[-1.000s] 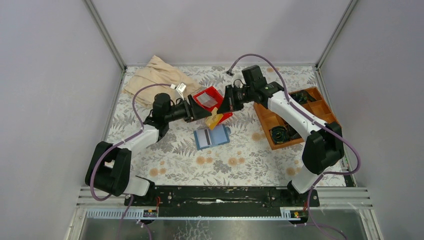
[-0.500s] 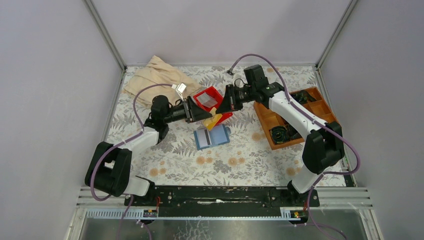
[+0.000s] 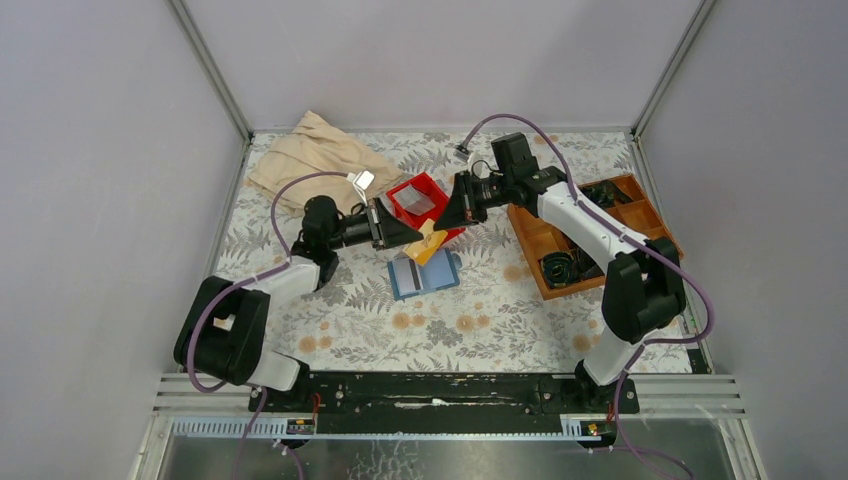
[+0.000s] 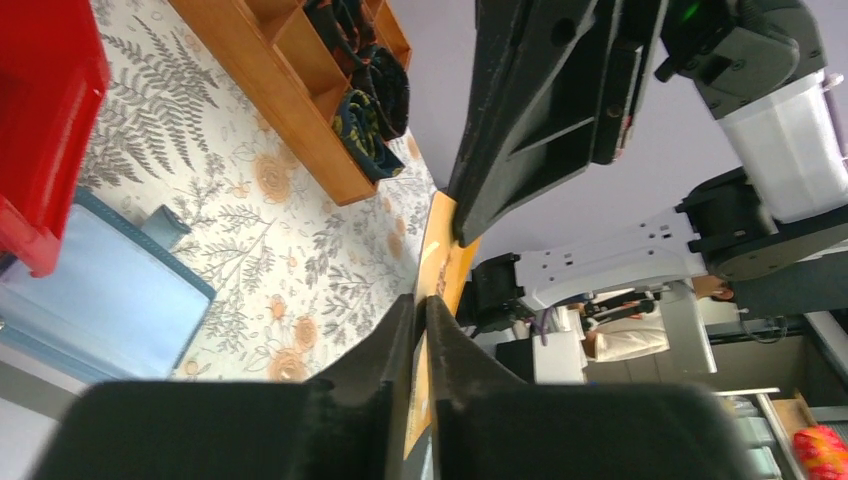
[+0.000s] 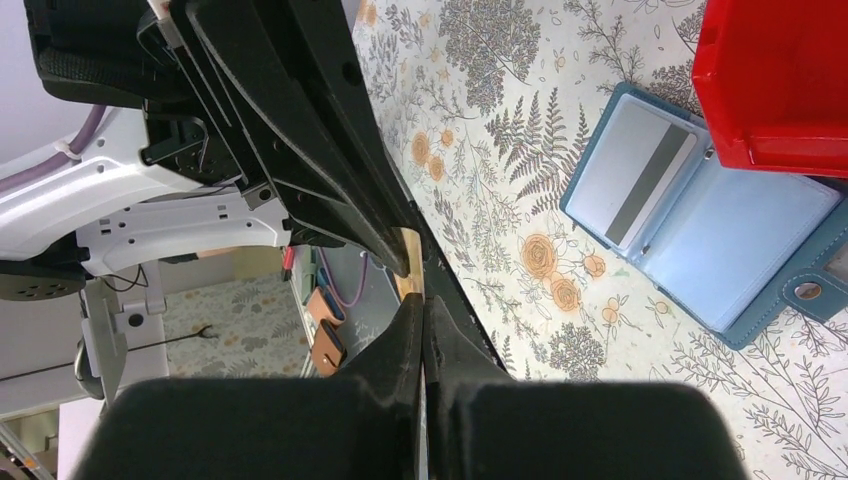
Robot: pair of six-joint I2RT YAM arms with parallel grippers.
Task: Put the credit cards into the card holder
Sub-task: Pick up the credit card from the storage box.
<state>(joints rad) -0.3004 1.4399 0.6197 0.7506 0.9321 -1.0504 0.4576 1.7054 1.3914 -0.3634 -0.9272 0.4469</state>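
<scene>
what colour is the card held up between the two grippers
Orange-yellow; the card shows best in the left wrist view.

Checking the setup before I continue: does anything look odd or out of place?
Yes: the orange card hangs in mid-air, pinched by the left tool and right tool at once. The red bin also seems to overlap an edge of the open card holder.

The card holder (image 3: 424, 273) lies open at the table (image 3: 450, 340) centre, with one credit card (image 5: 640, 185) in its left half. The bin (image 3: 431, 182) stands directly behind it. A second card (image 3: 431, 243) is held above the gap between them. The compartment tray (image 3: 645, 215) lies to the right, the cloth (image 3: 315, 155) at the rear left.
</scene>
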